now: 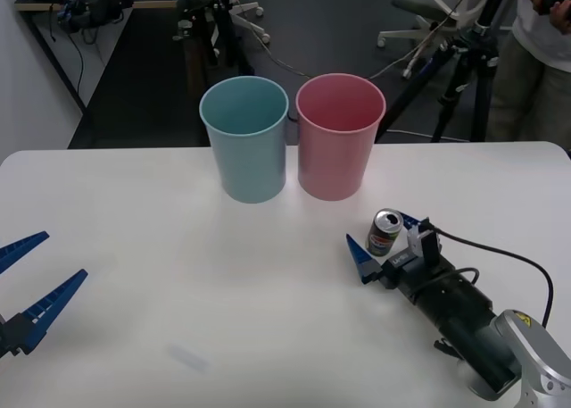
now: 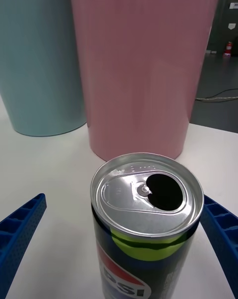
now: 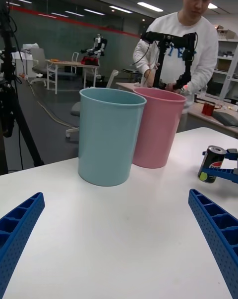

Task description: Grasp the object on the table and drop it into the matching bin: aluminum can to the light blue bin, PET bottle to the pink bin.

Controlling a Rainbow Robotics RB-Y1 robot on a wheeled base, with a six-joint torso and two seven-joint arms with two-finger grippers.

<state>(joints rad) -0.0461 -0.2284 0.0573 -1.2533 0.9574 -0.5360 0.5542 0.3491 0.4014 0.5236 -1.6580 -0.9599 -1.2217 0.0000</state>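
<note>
The Pepsi can [image 1: 385, 231] is stood upright on the white table [image 1: 134, 212], toward the right edge and a bit in front of the pink bin [image 1: 340, 136]. It's bracketed by the right gripper [image 1: 384, 237], jaws spread wide w/ a blue finger on each side; in the wrist view gaps can be seen on both sides, so nothing is gripped yet. Pull-tab hole is open, silver top facing up.

What could go wrong, imo: the can is light and prob empty, so if one finger lands first it could get shoved or tipped over and rolled off toward the edge. If it's pinched too near the top, it may be popped out of the grip.

Also the pink bin is right behind the can, touching or nearly touching the light blue bin [image 1: 244, 138] to its left. The can belongs in the blue one, so the pink rim has to be cleared on the way or it gets dropped in the wrong bin.

Left gripper [image 1: 27, 278] is parked wide open at the left edge, holding nothing.
</note>
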